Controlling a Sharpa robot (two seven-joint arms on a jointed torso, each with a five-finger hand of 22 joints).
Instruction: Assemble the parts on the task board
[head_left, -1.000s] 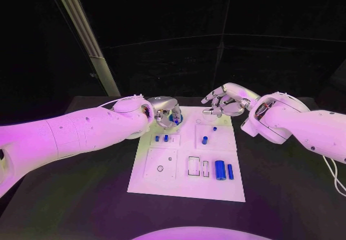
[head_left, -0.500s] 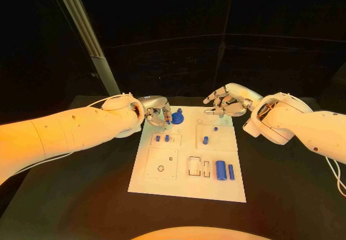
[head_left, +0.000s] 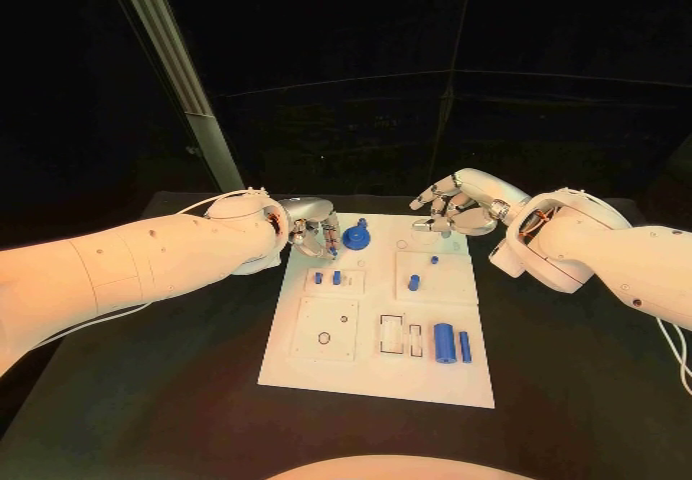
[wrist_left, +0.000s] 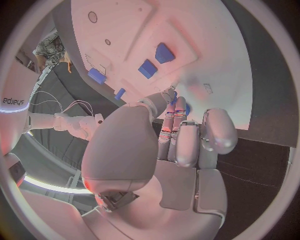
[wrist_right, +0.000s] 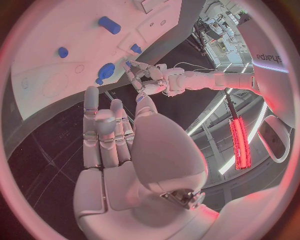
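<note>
The white task board (head_left: 378, 370) lies in the middle of the black table. A round blue part (head_left: 356, 238) with a small peg on top stands at its far left corner, also seen in the right wrist view (wrist_right: 105, 73). My left hand (head_left: 310, 232) hovers just left of this part, fingertips close beside it and a small blue piece pinched between them. My right hand (head_left: 454, 208) hangs above the board's far right corner, fingers apart and empty, stretched out in its wrist view (wrist_right: 119, 145).
Two small blue pieces (head_left: 327, 279) stand in the left mid panel, two more (head_left: 413, 283) in the right one. Two blue cylinders (head_left: 451, 343) lie near the board's right edge beside rectangular slots (head_left: 389, 333). A metal pole (head_left: 180, 90) rises behind the table's left.
My left hand has drawn back to the left off the round blue part, which it covered a second ago. The right hand has barely moved.
</note>
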